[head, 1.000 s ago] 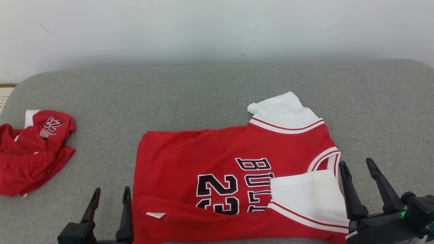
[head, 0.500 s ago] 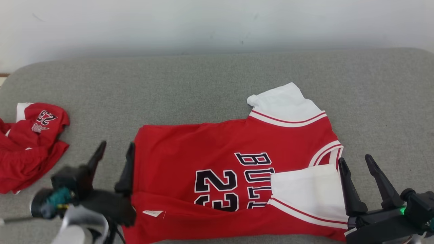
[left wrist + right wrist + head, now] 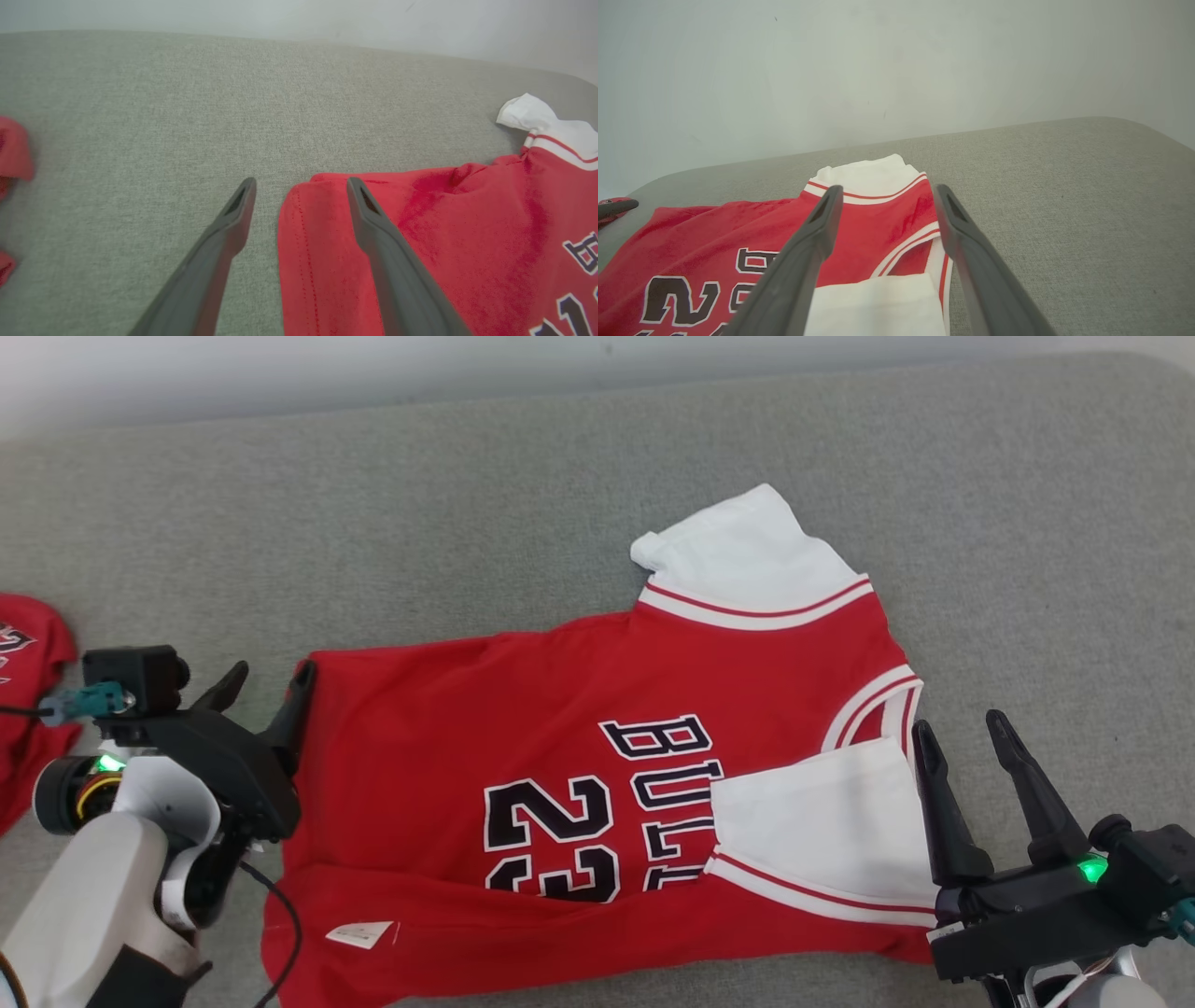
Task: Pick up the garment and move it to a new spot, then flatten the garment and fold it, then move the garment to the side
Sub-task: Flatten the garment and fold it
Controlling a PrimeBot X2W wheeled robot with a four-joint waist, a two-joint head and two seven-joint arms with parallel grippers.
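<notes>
The garment (image 3: 523, 709) is a red jersey with white sleeves and black "23" lettering, lying flat on the grey cushion with its near edge and near sleeve folded over. My left gripper (image 3: 266, 679) is open at the jersey's far left hem corner (image 3: 303, 205), one finger over the red cloth, the other over bare cushion. My right gripper (image 3: 962, 733) stands open beside the collar and the folded white sleeve (image 3: 822, 821). In the right wrist view the collar (image 3: 901, 247) lies between my open fingers. Neither gripper holds anything.
A second crumpled red garment (image 3: 28, 709) lies at the cushion's left edge, also seen in the left wrist view as red cloth (image 3: 14, 154). The grey cushion (image 3: 467, 504) extends bare beyond the jersey to a pale wall (image 3: 831, 70).
The head camera has tilted down and shifted. My left arm has come into view and reached forward to the jersey's far left hem corner. The right gripper holds its place by the collar.
</notes>
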